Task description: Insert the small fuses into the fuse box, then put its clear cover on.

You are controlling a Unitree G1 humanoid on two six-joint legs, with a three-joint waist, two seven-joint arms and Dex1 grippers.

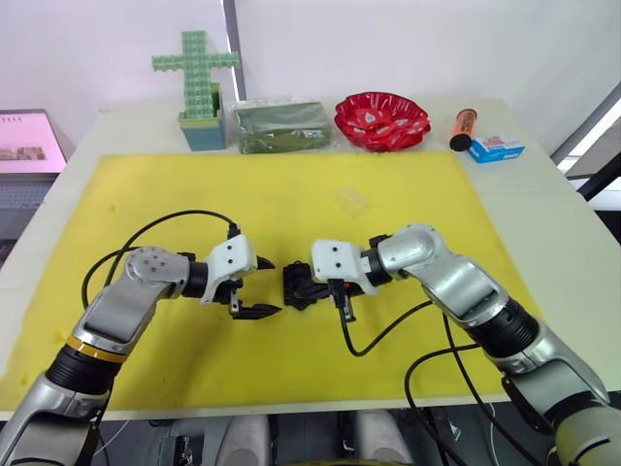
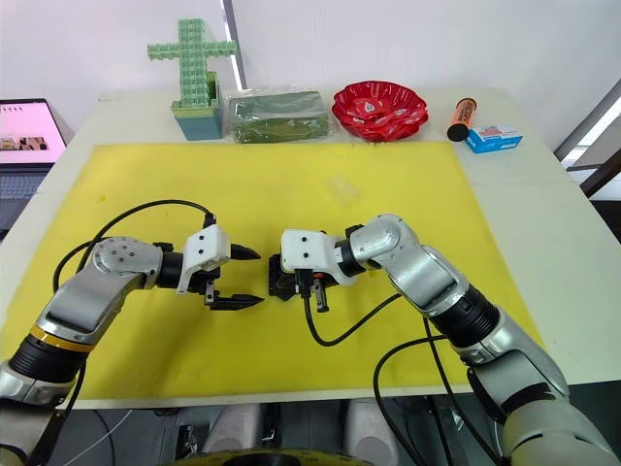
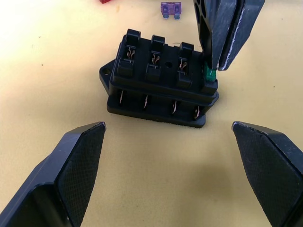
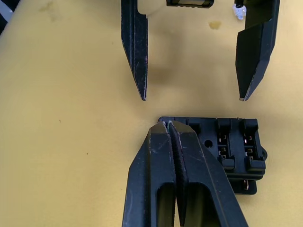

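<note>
Fuse box point(image 3: 161, 85): a black block with rows of slots, set on the yellow mat point(image 1: 291, 184) near its middle, between the two grippers; metal blades are seen along its lower side in the left wrist view.
Right gripper point(image 3: 223, 35): fingers pressed together on a green fuse point(image 3: 209, 74), which is held at the end slot of the fuse box, at one corner of the block.
Left gripper point(image 1: 260, 287): fingers spread wide apart, nothing between them; it is held just beside the fuse box, aimed at it, not touching it.
Purple fuse point(image 3: 171, 8): laid flat on the mat beyond the fuse box, apart from it.
Red fuse point(image 3: 105, 1): only an edge is seen, on the mat near the purple fuse.
Clear cover point(image 1: 351, 201): placed on the mat farther back, well apart from the fuse box.
Back of table: a green packet point(image 1: 282, 126), a red bowl point(image 1: 382, 120) and a green block cross point(image 1: 197, 78) are lined up beyond the mat.
</note>
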